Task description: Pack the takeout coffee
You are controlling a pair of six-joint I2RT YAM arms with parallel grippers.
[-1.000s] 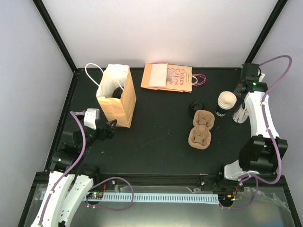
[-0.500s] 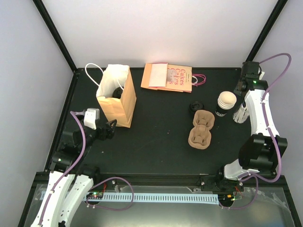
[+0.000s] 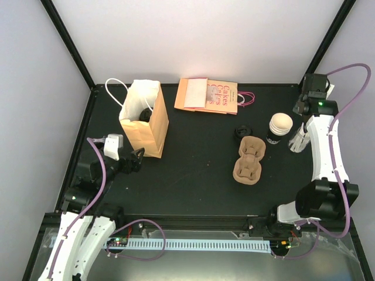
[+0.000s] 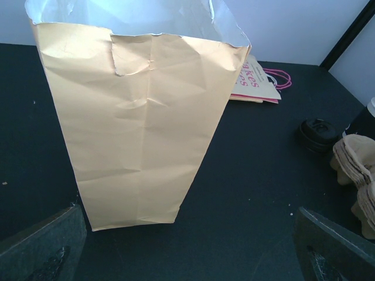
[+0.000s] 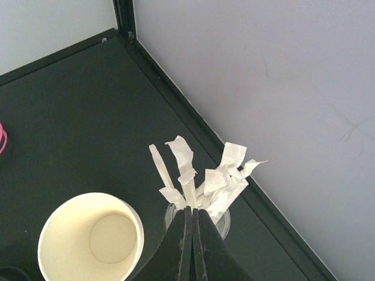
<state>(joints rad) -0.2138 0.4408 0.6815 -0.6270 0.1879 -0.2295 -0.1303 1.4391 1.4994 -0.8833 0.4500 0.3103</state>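
Note:
The takeout cup [image 3: 280, 127] stands upright and open at the right, black outside and cream inside; it also shows in the right wrist view [image 5: 91, 237]. Its black lid [image 3: 242, 131] lies on the table left of it and shows in the left wrist view [image 4: 317, 133]. My right gripper [image 5: 193, 209] is shut on a white paper-wrapped straw [image 5: 188, 186] in the straw bundle [image 3: 296, 142], right of the cup. My left gripper [image 3: 136, 159] is open and empty, just in front of the upright brown paper bag [image 4: 140, 117].
The brown pulp cup carrier [image 3: 250, 159] lies in front of the lid. A flat orange "Cakes" bag [image 3: 208, 95] lies at the back. A dark round thing [image 3: 145, 114] sits inside the upright bag. The straws stand in a clear glass [image 5: 225, 215] near the right wall.
My right wrist has moved up and slightly right, so more of the straw bundle shows. The left arm, cup, lid and bag have not moved.

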